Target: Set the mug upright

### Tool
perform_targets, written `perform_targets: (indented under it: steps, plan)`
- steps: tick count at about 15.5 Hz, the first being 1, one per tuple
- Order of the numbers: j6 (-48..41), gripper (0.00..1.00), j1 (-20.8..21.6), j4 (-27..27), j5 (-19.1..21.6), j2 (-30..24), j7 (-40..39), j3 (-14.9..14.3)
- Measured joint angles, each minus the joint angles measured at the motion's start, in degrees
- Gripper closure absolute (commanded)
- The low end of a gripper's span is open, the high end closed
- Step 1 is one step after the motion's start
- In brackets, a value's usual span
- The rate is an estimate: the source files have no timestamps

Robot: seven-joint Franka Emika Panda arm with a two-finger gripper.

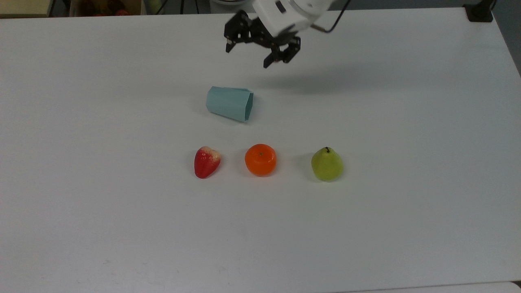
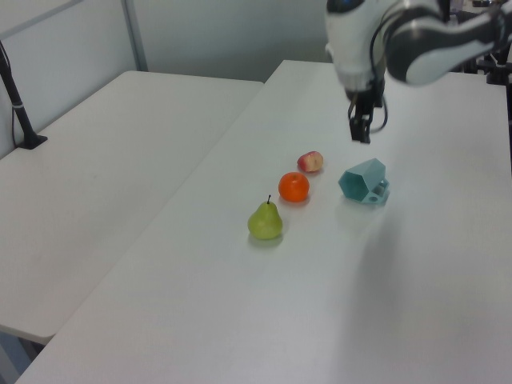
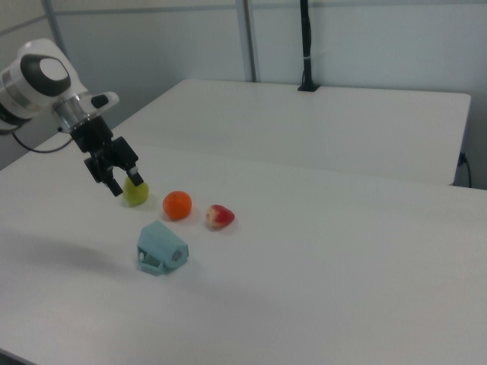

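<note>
Black two-finger hand [image 1: 248, 57] hovered spread open and empty above the pale blue-green faceted mug [image 1: 229, 103] lying sideways mid-tabletop [image 1: 407, 122].

The tool [image 1: 248, 57] hangs in the air, fingers spread, holding nothing.

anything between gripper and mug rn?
Nothing: in the top view only bare white table separates the open gripper from the tipped mug.
</note>
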Motion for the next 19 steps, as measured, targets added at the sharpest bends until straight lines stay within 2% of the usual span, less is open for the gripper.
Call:
perform_targets:
  steps: [4, 8, 11, 14, 19]
  plan:
    - [0.0, 0.0, 2.1, 0.0, -8.0, 6.6, 8.2, 0.6]
    - [0.0, 0.01, 2.6, 0.1, -9.9, 10.9, 12.0, 0.7]
    - [0.0, 0.08, 2.6, 0.1, -10.6, 13.0, 13.3, 0.7]
    - [0.0, 0.21, 2.1, 0.1, -11.1, 14.6, 13.5, 0.5]
    - [-1.7, 0.57, 1.1, 0.2, -11.8, 15.5, 13.7, 0.0]
